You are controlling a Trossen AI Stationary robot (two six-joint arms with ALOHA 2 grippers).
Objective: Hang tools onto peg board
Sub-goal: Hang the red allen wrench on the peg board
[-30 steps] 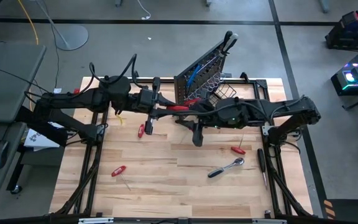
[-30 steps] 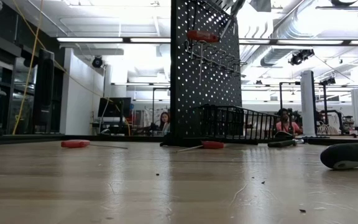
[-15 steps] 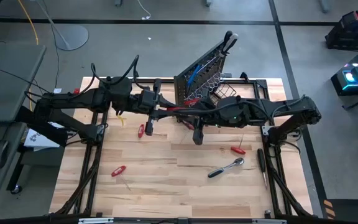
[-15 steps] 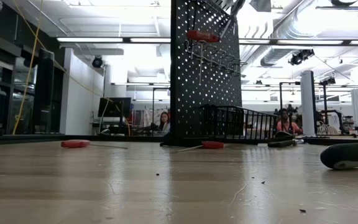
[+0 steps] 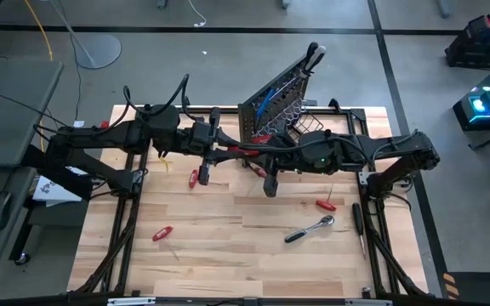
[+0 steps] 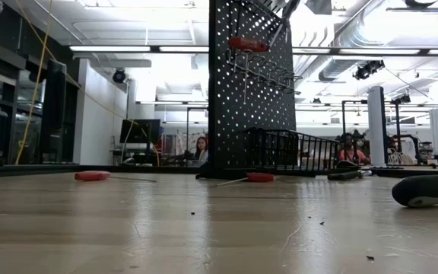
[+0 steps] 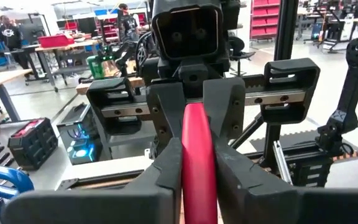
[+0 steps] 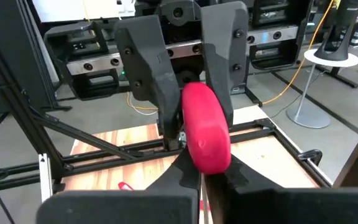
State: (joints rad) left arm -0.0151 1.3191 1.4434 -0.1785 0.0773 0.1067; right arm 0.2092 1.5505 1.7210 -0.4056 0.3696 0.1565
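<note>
step: handover of red-handled screwdriver (image 5: pixel 247 151), frame centre (before peg board (image 5: pixel 272 106)) | left gripper (image 7: pixel 199 163): clamped on handle | right gripper (image 8: pixel 197 165): clamped on it too | advice: left grip should be released only once right hold is proven firm

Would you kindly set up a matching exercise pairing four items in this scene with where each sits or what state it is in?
Items:
1. chrome ratchet
2. blue T-handle key
3. black-handled screwdriver
4. left end effector

Places or states:
A. hanging on the peg board
B. shut on a red-handled screwdriver
C. lying on the open table, right of centre
D. lying along the table's right edge

Pairs: 1-C, 2-A, 3-D, 4-B
</note>
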